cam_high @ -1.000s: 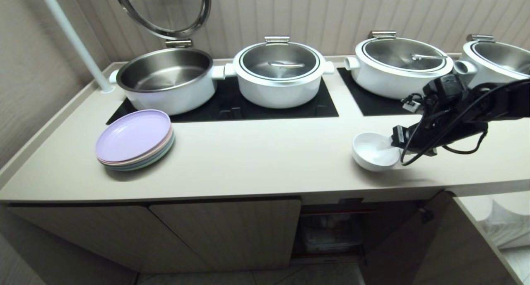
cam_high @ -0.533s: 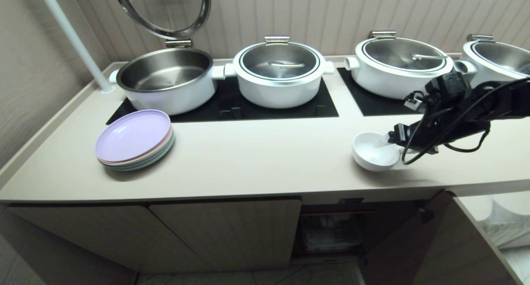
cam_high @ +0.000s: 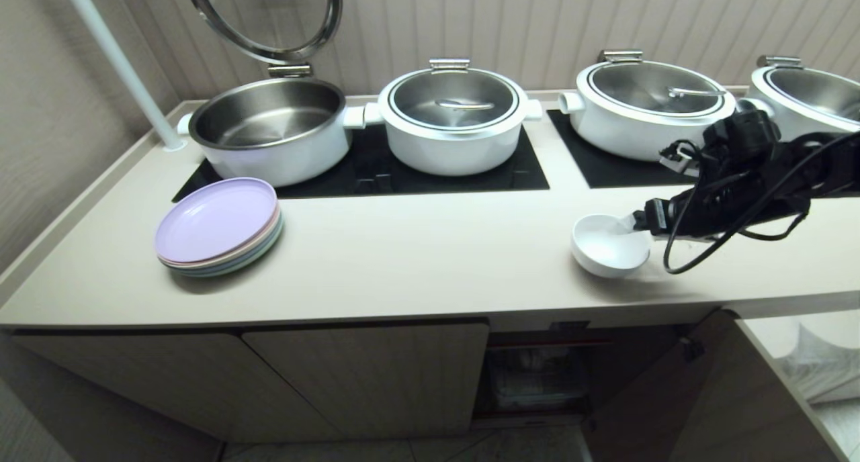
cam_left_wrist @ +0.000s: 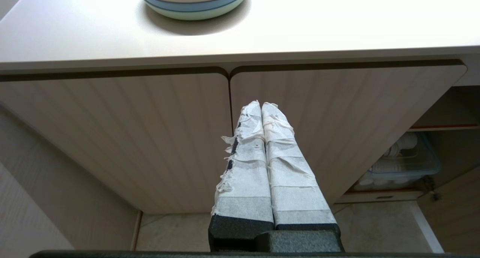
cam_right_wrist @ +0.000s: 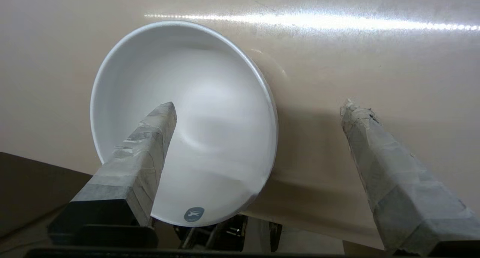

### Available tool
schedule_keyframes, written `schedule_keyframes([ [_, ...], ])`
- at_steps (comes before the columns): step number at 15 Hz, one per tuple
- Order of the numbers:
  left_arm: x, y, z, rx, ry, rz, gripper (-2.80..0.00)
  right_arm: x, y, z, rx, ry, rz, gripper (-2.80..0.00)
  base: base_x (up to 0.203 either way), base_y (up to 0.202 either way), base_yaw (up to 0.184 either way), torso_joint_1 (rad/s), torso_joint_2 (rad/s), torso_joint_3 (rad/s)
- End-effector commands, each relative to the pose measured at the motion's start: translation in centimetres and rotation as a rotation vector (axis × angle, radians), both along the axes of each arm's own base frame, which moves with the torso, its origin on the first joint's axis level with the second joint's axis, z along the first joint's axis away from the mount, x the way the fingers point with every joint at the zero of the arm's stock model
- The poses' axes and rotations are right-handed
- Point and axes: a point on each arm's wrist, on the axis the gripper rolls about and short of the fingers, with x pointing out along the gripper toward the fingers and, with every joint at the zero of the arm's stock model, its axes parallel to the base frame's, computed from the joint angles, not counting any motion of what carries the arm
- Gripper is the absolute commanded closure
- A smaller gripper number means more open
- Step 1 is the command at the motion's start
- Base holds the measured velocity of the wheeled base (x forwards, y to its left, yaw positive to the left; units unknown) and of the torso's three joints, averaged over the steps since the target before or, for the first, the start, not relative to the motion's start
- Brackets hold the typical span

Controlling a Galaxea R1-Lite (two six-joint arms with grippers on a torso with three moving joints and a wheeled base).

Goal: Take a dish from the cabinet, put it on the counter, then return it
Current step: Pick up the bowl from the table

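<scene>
Dish on counter, rim between spread right pincer fingers

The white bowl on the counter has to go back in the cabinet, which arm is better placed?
Right: its end effector straddles the bowl's rim. The left end effector hangs by closed doors.

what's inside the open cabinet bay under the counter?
In the open cabinet bay, a clear bin of stacked white bowls sits on a red-edged shelf. The door and counter edge hide the bay's sides and back.
</scene>
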Motion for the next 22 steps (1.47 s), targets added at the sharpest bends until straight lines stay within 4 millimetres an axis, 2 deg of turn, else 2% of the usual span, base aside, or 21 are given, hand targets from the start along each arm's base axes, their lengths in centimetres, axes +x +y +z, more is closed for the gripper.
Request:
schedule_keyframes([
  [1, 0.0, 0.0, 0.0, 0.0, -0.001, 0.0, 0.0, -0.9, 0.0, 0.6, -0.011, -0.035, 0.012, -2.8, 0.0, 0.0, 0.0, 0.0, 0.0, 0.0],
  [9, 0.0, 0.0, 0.0, 0.0, -0.001, 0.0, 0.0, -3.8, -0.1, 1.1, -0.096, -0.252, 0.007, -2.8, 0.0, 0.0, 0.0, 0.0, 0.0, 0.0],
  [15, 0.0, 0.0, 0.0, 0.0, -0.001, 0.0, 0.0, -6.7, -0.1, 1.7, -0.106, -0.355, -0.013, -2.8, 0.0, 0.0, 0.0, 0.0, 0.0, 0.0],
  [16, 0.0, 0.0, 0.0, 0.0, -0.001, 0.0, 0.0, -7.1, -0.1, 1.9, -0.104, -0.37, -0.012, 0.0, 0.0, 0.0, 0.0, 0.0, 0.0, 0.0],
  [22, 0.0, 0.0, 0.0, 0.0, -0.001, 0.0, 0.0, -9.7, -0.1, 2.9, -0.097, -0.462, -0.017, 0.0, 0.0, 0.0, 0.0, 0.0, 0.0, 0.0],
])
